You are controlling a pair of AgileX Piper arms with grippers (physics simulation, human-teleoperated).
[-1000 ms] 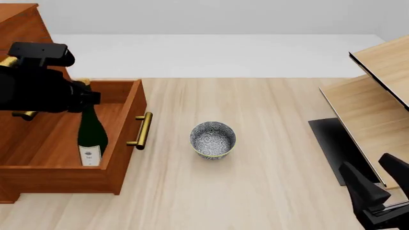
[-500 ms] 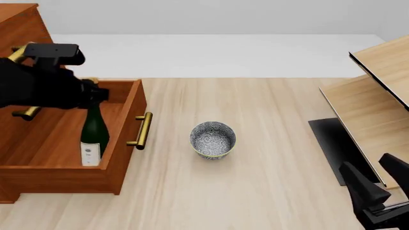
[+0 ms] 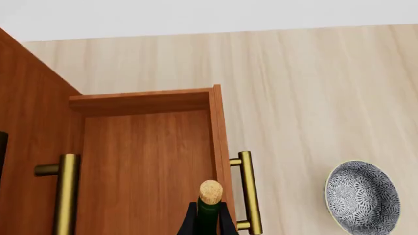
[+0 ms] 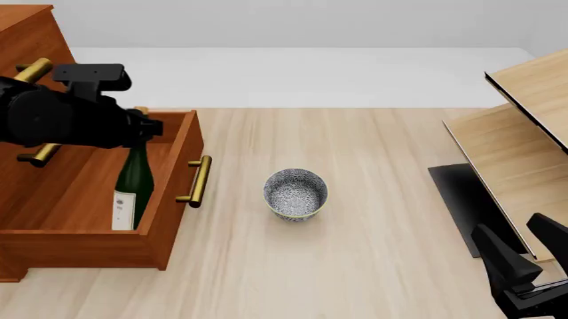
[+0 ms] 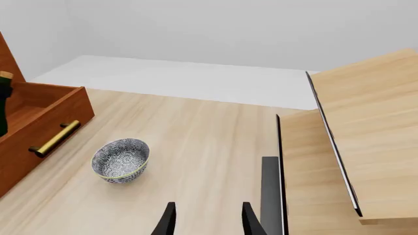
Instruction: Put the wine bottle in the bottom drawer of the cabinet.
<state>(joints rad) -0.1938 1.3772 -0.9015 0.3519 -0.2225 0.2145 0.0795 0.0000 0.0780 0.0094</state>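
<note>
Pale wood tabletop [image 4: 373, 219] under a plain grey-white backdrop, with the cabinet [image 4: 26, 40] at far left and its bottom drawer [image 4: 169, 199] pulled open toward the middle. Over the last second we see the left gripper [image 4: 142, 127] carry the neck of the wine bottle [image 4: 133, 189] rightward and a little up, so the bottle has tipped: its base sits on the drawer floor and its neck now leans toward the drawer's front panel, close behind the brass handle [image 4: 197, 181]. In the left wrist view the cork [image 3: 210, 192] stands between the two dark fingers [image 3: 189, 223], jaws closed narrowly on the neck. We judge the bottle is effectively inside the drawer; what remains is settling it so it does not topple against the front panel, then letting go and lifting clear.

Right gripper [image 5: 205, 218] waits low at the near right, jaws parted and holding nothing, well apart from the work. A patterned bowl [image 4: 296, 193] sits on the tabletop near the drawer front, not touching it; it could get in the way only if the drawer or arm swings out further. Slanted light-wood shelf unit [image 4: 523, 146] with a dark base panel [image 4: 457, 199] stands at right, well apart. Upper drawer handles [image 4: 34, 70] sit just behind the left arm, a possible snag on withdrawal.
</note>
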